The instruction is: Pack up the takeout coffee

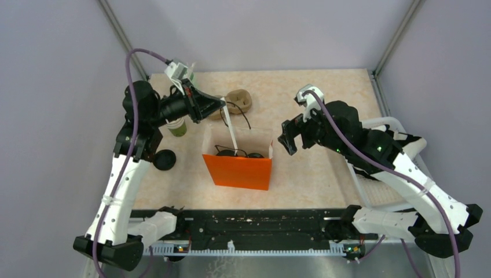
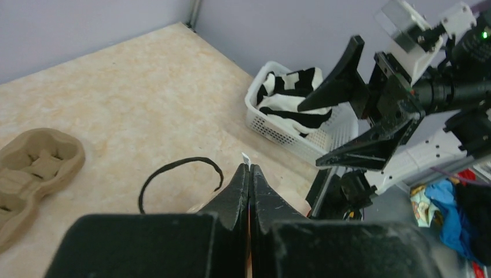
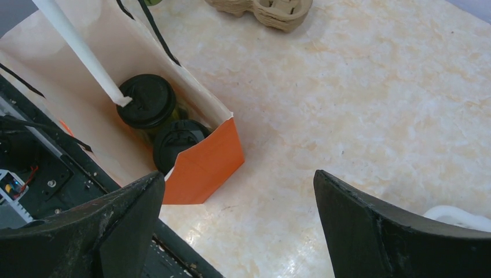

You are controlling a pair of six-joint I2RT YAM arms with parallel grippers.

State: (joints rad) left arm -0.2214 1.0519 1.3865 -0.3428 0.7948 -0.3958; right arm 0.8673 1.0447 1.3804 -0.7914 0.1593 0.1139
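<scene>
While the top view has the left end effector [image 1: 222,105] pinching a white stick [image 1: 230,132] down to the bagged takeout coffee [image 1: 227,153] toward the worktop's [image 1: 324,92] near edge, its wrist view shows shut jaws and the other wrist view the right end effector [image 3: 237,176] open, right of the coffee.

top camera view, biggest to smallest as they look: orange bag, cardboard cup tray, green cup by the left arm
1. orange bag
2. cardboard cup tray
3. green cup, partly hidden under the left arm, so its place below the tray is unsure
</scene>
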